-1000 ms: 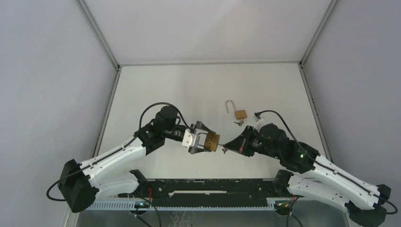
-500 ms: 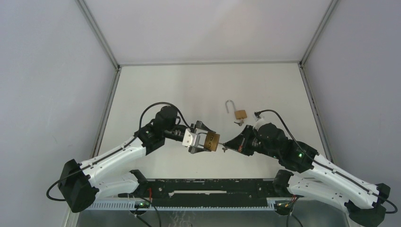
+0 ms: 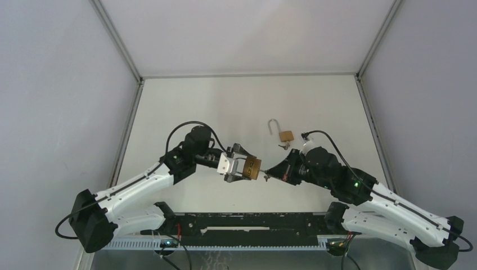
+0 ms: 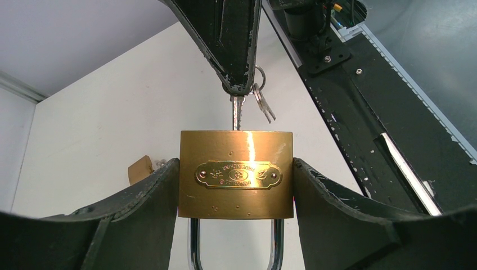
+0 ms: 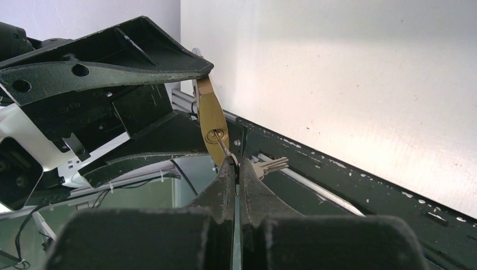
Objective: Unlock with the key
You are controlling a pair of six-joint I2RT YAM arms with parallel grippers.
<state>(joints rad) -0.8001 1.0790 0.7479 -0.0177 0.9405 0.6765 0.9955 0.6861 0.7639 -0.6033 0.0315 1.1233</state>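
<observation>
Looking down from the overhead camera, both arms meet over the near middle of the pale bench [image 3: 236, 107], which has wide bare room on its far half and grey walls on three sides. The left pincer [image 3: 248, 168] clamps a brass padlock [image 3: 253, 167] by its flanks, lifted off the surface. The right pincer [image 3: 270, 174] is clenched on a key [image 3: 264, 177] whose tip reaches the lock's bottom face. A second padlock [image 3: 285, 135] with its shackle swung open lies just behind the right wrist, small keys [image 3: 283, 146] beside it. A black rail [image 3: 253, 222] runs along the near edge between the arm bases.

From the left wrist, the padlock sits square between the two dark fingers [image 4: 143, 208], both shackle legs running into the body. The key blade [image 4: 237, 112] comes straight down to the lock's upper edge from the shut tip of the right pincer; how deep it sits I cannot tell. A spare key [image 4: 263, 104] dangles from the ring beside it. The second padlock peeks out behind the left finger.

From the right wrist, the closed fingers [image 5: 225, 185] pinch the key, its tip at the keyhole [image 5: 214, 135]. The spare key hangs to the right, over the rail.
</observation>
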